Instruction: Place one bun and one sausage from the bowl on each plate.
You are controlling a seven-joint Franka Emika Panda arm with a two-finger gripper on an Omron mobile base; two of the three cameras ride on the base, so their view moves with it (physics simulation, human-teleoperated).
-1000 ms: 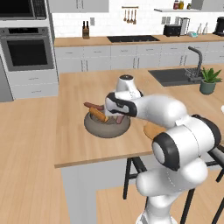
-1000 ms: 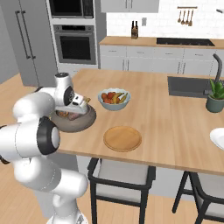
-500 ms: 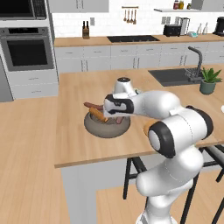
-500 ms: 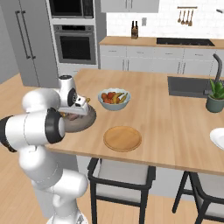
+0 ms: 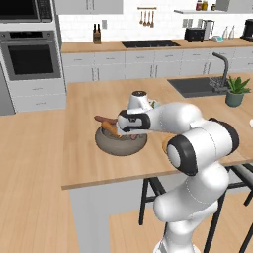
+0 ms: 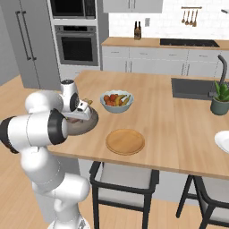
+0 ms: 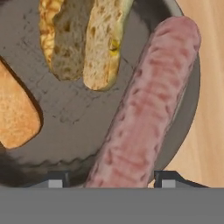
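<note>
Gripper (image 7: 105,183) sits low inside the grey bowl (image 7: 65,118), fingertips either side of a pink sausage's (image 7: 144,113) near end; whether they are pressing it cannot be told. Sausage lies against the bowl's rim, beside a split bun (image 7: 83,39).

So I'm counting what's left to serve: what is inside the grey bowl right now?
In the hand view the grey bowl holds a pink sausage, a split bun and another bun's end. The rest of the bowl lies outside that view or behind the arm.
</note>
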